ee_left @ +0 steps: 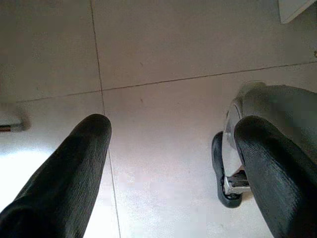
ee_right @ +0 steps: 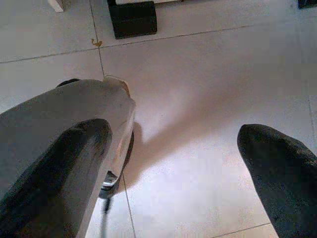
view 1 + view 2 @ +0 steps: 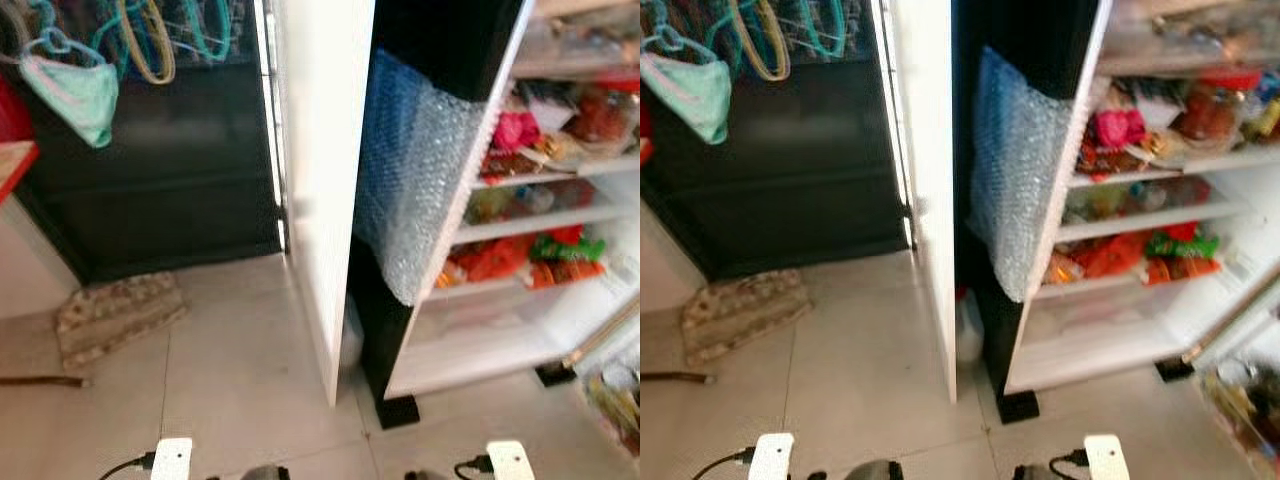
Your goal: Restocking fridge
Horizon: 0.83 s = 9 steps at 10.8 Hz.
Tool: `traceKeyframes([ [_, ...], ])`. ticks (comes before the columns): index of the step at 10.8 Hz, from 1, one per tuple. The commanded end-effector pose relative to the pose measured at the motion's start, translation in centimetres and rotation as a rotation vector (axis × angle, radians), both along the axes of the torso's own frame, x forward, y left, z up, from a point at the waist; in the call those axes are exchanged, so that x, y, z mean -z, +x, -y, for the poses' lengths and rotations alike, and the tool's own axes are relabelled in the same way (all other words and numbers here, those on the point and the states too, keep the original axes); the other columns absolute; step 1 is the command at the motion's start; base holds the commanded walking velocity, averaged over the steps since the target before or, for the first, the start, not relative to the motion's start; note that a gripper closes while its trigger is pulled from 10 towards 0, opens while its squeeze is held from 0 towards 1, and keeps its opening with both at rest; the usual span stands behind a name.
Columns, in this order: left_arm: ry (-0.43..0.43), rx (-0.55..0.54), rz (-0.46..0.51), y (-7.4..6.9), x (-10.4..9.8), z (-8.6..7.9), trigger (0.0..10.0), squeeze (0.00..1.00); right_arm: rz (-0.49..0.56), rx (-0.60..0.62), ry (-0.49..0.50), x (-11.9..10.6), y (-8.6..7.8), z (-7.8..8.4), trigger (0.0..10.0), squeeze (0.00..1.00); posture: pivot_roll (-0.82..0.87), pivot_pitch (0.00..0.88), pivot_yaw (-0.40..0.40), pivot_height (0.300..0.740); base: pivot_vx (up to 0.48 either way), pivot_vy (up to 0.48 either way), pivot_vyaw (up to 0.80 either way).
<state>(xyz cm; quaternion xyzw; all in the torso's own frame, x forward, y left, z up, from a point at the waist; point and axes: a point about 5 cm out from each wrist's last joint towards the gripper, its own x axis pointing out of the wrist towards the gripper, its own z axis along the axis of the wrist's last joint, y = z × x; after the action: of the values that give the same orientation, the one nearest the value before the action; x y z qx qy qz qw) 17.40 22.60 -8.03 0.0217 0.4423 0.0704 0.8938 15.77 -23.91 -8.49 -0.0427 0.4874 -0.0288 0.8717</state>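
The fridge (image 3: pixel 520 330) stands open at about 2 o'clock in the head views. A separate white door (image 3: pixel 325 200) swings out toward the robot, edge on, near the middle of the picture. A sheet of bubble wrap (image 3: pixel 415 190) hangs on the dark side of the fridge, between the door and the shelves.

The shelves (image 3: pixel 1140 215) already hold a lot of food. There are red and pink packets on an upper shelf, and orange and green packets (image 3: pixel 1140 255) on a lower one. The pictures are blurry, so I cannot tell just what each packet is. The lowest part of the fridge looks bare and white, so there seems to be room left there.

The left pincer (image 1: pixel 168 163) hangs low and points at the tiled floor (image 3: pixel 240 370). Its two black fingers are spread apart and hold nothing. The right pincer (image 2: pixel 173 163) also points at the floor, fingers wide apart, with nothing between them.

So I think the job is somewhere in the middle, or in a pause. The fridge door is open and much food is in. But the robot has nothing in its pincers now. It will likely need to fetch the next thing before it can put more in.

A folded mat (image 3: pixel 115 315) lies on the floor at about 9 o'clock.
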Motion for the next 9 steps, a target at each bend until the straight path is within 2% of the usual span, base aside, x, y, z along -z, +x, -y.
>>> traceKeyframes([
  [1,-0.002,0.003,-0.023,-0.32,0.23,0.22,10.0,0.0,-0.029,0.005,0.018,0.42,-0.71,-0.44,10.0,0.0,0.01,0.023,0.035,0.639,0.0,0.0,0.0],
  [7,-0.001,0.002,-0.023,-0.32,0.23,0.22,10.0,0.0,-0.029,0.005,0.019,0.42,-0.71,-0.44,10.0,0.0,0.01,0.023,0.035,0.639,0.0,0.0,0.0],
  [9,-0.019,0.025,-0.026,-0.36,0.39,0.91,10.0,0.0,-0.027,0.018,0.016,0.45,-0.69,-0.54,10.0,0.0,0.02,0.012,0.042,0.674,0.0,0.0,0.0],
])
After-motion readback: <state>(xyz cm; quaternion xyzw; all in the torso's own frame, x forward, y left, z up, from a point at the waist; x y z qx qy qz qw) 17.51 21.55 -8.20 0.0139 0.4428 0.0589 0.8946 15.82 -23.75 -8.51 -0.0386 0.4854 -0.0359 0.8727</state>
